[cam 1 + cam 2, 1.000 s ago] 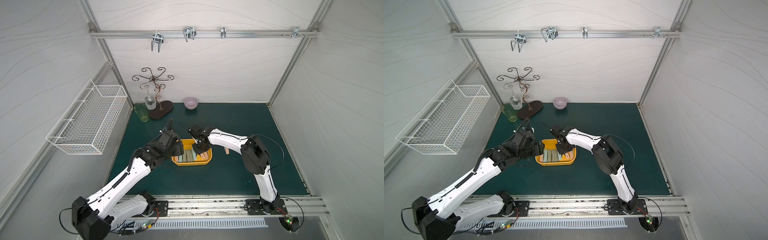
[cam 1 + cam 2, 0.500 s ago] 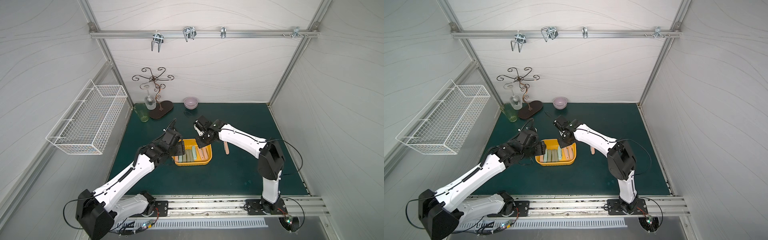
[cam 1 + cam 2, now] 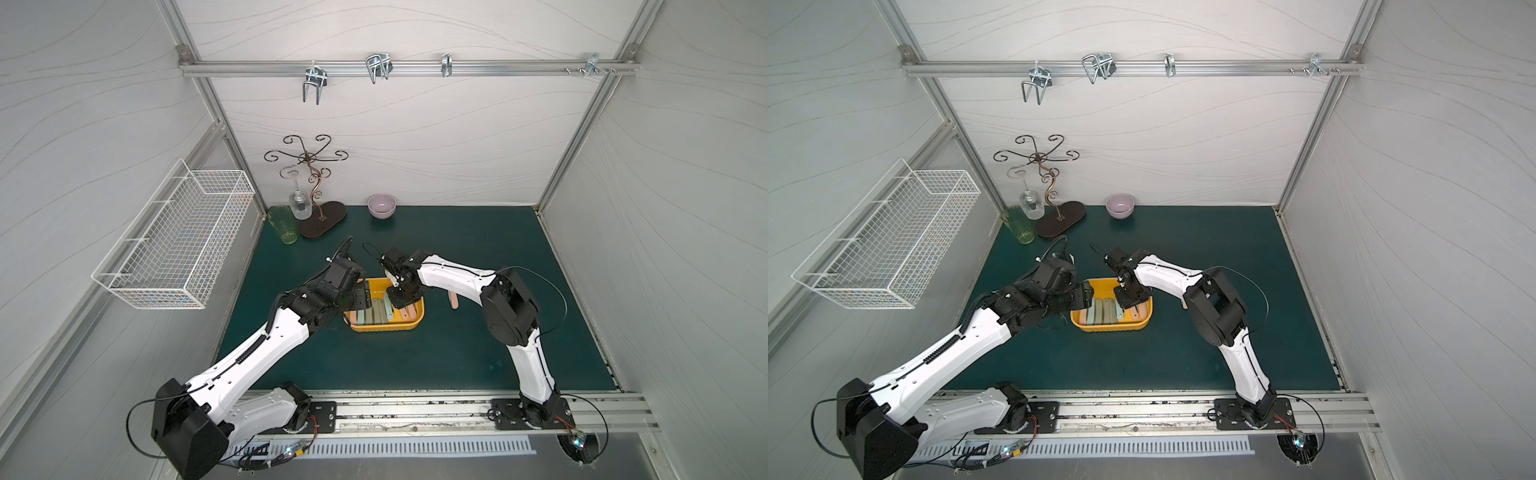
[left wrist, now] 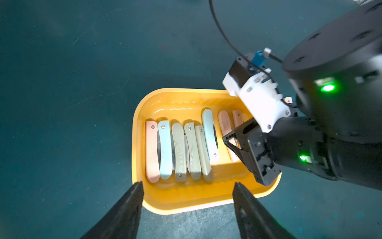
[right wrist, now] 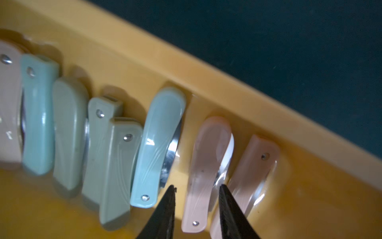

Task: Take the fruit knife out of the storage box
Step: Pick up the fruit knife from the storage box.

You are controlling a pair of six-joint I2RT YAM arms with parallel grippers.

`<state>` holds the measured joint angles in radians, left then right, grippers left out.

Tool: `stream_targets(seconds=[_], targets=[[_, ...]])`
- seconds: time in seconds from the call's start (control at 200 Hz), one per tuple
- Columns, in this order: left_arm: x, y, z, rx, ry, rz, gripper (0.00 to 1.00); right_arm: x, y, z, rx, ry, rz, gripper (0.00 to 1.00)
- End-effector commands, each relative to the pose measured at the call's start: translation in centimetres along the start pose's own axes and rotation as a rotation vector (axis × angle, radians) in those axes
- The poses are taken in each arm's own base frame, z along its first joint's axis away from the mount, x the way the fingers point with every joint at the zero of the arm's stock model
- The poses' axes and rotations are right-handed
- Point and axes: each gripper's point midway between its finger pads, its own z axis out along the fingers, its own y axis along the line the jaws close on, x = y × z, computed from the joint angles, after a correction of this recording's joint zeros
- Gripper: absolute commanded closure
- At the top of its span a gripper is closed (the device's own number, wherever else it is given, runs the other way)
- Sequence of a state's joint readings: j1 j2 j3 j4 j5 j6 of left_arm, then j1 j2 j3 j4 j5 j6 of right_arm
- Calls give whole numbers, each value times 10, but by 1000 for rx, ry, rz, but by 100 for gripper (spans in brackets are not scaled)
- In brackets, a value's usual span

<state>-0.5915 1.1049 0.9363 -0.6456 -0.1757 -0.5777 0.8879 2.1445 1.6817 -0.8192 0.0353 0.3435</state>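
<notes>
Your right gripper (image 5: 196,187) hangs in the box (image 4: 186,200), fingers apart astride a pink knife (image 5: 206,157) lying inside; your left gripper (image 4: 188,183) gapes wide over the box's end, mid-mat (image 3: 457,353).

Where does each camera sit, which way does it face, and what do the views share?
Top views: high above the arm bases, tilted down at the green table; both arms show whole, with the storage box between them.
Left wrist: on the left arm, facing the box past the left gripper, jaws open; right gripper reaching in.
Right wrist: close over the box, jaws either side of a pink fruit knife.
Shared: every view shows the box.
</notes>
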Motion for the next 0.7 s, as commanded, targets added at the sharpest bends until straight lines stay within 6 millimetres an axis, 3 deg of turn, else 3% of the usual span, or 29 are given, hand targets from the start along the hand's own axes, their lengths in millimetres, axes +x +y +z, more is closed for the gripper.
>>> stream_targets(seconds=[0.0,0.075,0.41,0.525,0.695], targets=[[-17,-6,-11,24,-58,-13,28,1,0,9,14,10,4,59],[-17,-6,-12,25,-58,-9,28,3,1,13,20,20,2,54],[-15,-2,-17,25,-70,-1,28,11,-8,34,93,44,6,56],[-14,-1,-19,28,-74,3,27,14,-9,39,102,55,10,62],[-15,0,-21,32,-83,5,27,16,-6,36,109,48,7,80]])
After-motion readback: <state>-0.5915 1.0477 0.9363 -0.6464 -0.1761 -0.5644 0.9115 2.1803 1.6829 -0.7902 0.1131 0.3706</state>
